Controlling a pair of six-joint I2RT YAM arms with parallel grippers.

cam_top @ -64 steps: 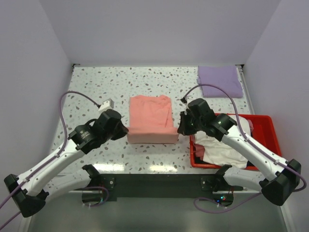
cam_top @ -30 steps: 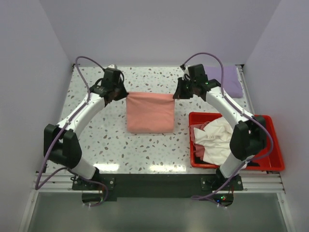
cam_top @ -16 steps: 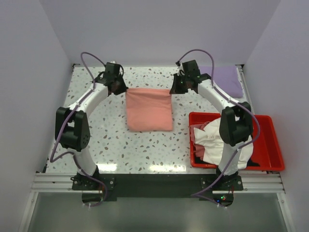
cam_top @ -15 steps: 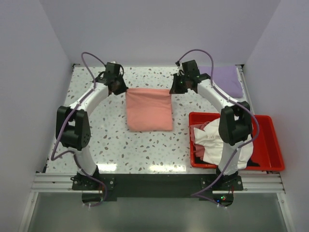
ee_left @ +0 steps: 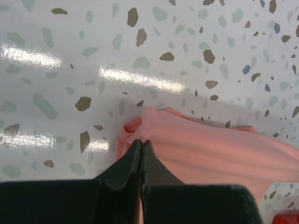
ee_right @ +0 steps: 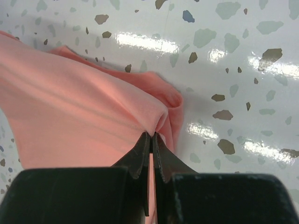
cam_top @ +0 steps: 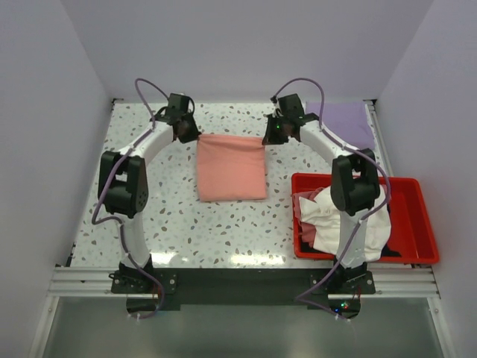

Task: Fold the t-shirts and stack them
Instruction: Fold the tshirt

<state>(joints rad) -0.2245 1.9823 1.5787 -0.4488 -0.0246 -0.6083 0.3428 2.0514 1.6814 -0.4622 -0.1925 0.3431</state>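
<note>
The salmon-pink t-shirt (cam_top: 232, 167) lies folded into a rectangle on the speckled table (cam_top: 179, 216), its far edge stretched between both grippers. My left gripper (cam_top: 191, 135) is shut on its far left corner; the wrist view shows the fingers pinching the cloth (ee_left: 205, 154) at the gripper (ee_left: 141, 142). My right gripper (cam_top: 267, 137) is shut on its far right corner, with the cloth (ee_right: 79, 116) pinched at the gripper (ee_right: 152, 134). A folded lavender t-shirt (cam_top: 346, 121) lies at the far right. A cream-white t-shirt (cam_top: 339, 216) is crumpled in the red bin (cam_top: 414, 224).
The red bin sits at the near right beside the right arm. Both arms reach far across the table, cables looping above them. White walls close the table at the back and sides.
Both grippers carried the pink shirt's near edge from the front to the far edge, folding it in half. In the last half second they kept moving, settling low at the far corners.
</note>
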